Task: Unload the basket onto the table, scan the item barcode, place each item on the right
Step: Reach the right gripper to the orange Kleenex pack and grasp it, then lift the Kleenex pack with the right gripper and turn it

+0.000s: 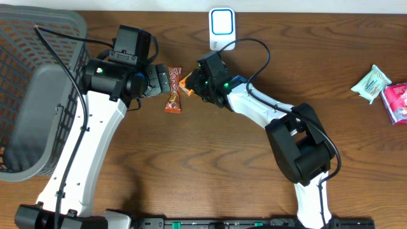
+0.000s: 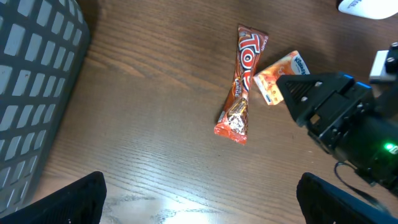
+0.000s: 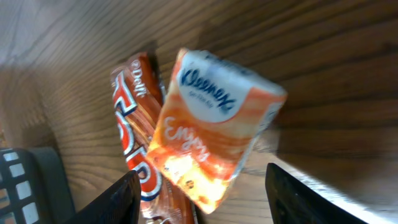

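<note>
An orange Kleenex tissue pack (image 1: 186, 83) (image 2: 280, 78) (image 3: 211, 137) lies on the wooden table, its corner against a red-orange candy bar (image 1: 173, 89) (image 2: 241, 84) (image 3: 134, 134). My right gripper (image 1: 196, 81) (image 3: 202, 193) is open and straddles the pack, with a gap on each side between pack and fingers (image 3: 118, 199). My left gripper (image 1: 156, 79) (image 2: 199, 193) is wide open just left of the candy bar, with only bare table between its fingers. The white scanner (image 1: 221, 25) (image 2: 367, 6) stands at the table's far edge, behind the two items.
A grey plastic basket (image 1: 25, 95) (image 2: 31, 93) (image 3: 25, 180) fills the left side of the table. A green-and-white packet (image 1: 371, 83) and a pink packet (image 1: 397, 102) lie at the far right. The right arm's base (image 1: 299, 143) stands right of centre.
</note>
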Controlling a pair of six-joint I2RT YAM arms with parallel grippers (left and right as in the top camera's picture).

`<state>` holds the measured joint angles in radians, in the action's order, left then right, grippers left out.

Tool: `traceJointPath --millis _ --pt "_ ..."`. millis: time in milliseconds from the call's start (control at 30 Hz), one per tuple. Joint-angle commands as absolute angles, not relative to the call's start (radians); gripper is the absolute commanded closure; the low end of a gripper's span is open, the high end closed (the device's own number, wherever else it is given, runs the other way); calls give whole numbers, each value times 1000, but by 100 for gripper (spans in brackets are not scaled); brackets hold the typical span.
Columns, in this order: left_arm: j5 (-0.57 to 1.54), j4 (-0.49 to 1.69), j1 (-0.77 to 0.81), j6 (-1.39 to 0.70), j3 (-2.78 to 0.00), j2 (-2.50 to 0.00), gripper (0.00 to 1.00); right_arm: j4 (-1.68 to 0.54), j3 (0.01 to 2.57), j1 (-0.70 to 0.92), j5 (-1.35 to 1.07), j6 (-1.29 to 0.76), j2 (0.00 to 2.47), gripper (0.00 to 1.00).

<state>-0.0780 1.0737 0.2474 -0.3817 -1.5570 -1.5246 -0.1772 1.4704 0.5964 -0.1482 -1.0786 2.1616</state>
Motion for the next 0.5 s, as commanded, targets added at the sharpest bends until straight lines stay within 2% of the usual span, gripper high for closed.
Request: traceJointPath --millis 0,100,133,200,267,367,467 --pt "-88 1076 245 -379 -1555 -1523 2 -173 1464 606 -133 -1122 2209 41" --pt "-88 1077 245 -379 -1555 -1523 2 -172 1464 603 -133 -1121 2222 43" --pt "-88 1076 245 -379 -1555 -1523 2 -176 1464 602 -133 -1118 2222 47" --pt "-88 1076 245 -379 -1555 -1523 2 -177 1464 596 -138 -1066 2222 67" --pt "-88 1077 245 -379 -1555 -1523 2 -205 1464 585 -150 -1022 2222 83" --pt "-88 1077 245 -379 -1555 -1523 2 -286 1465 564 -153 -993 2220 85" --pt "-88 1076 245 -379 -1555 -1523 2 -363 1465 535 -175 -914 2216 95"
